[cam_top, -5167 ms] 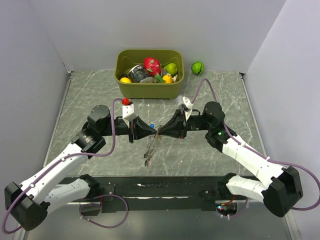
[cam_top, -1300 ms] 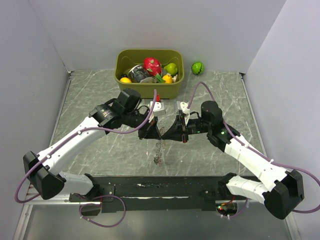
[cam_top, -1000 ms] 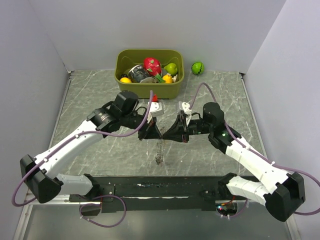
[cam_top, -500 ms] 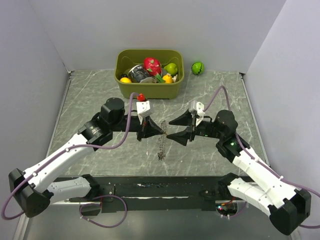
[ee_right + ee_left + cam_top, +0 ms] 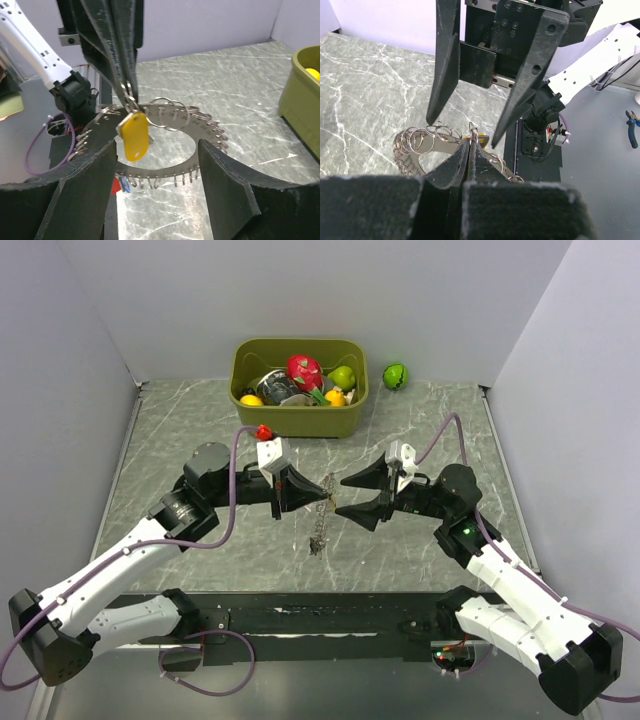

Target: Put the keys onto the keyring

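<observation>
Currently your left hand (image 5: 318, 494) is pressed together on the upper rim of the keyring (image 5: 320, 525), which hangs from it over the tabletop (image 5: 200, 430) between the two arms. Your right hand (image 5: 342, 496) faces it with fingers spread wide, just beside the ring and gripping nothing. One yellow key (image 5: 134, 136) dangles from the ring right below the left fingertips.

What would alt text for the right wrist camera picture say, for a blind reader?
The left gripper, shut, pinches the keyring from above, a yellow key dangling below its tips. The right gripper stands open in the foreground.
</observation>
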You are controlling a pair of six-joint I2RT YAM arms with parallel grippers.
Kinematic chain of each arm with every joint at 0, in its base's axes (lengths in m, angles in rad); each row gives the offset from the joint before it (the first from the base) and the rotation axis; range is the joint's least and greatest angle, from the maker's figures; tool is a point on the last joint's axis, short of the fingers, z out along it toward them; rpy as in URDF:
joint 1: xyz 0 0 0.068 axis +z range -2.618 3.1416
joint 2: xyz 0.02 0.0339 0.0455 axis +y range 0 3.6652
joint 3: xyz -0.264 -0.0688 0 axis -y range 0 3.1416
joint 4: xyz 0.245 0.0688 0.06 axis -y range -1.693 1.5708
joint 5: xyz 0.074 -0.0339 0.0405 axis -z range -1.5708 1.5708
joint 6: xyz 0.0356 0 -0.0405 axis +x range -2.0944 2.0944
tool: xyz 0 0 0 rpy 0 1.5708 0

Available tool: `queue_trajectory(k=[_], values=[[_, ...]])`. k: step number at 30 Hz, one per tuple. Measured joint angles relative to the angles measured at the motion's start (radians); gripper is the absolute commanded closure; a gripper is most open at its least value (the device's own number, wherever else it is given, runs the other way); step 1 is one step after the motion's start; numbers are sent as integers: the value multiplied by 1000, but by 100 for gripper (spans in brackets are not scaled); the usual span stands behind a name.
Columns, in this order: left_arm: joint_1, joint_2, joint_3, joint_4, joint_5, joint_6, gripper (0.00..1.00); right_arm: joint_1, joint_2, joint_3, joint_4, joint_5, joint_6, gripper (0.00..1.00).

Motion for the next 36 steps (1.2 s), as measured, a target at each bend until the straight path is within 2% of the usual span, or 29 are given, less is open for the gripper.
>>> queue_trajectory(k=[4,8,13,20,21,22,23,26,36], values=[[0,18,0,12,0,-7,99,0,0,0,0,-17,0,31],[0,34,0,14,1,-7,99,0,1,0,8,-30,9,45],[0,43,0,14,0,-7,99,0,16,0,32,-46,29,55],[0,45,0,18,-1,-7,99,0,38,0,37,-37,40,55],[0,45,0,18,-3,-7,99,0,38,0,37,-33,40,59],[0,45,0,18,-4,-7,99,1,38,0,38,-29,40,67],[0,45,0,18,-6,-7,99,1,38,0,38,-26,40,89],[2,44,0,14,-12,-7,99,0,37,-5,46,-11,47,100],[0,44,0,18,-21,-10,99,-1,51,-6,47,-8,51,100]])
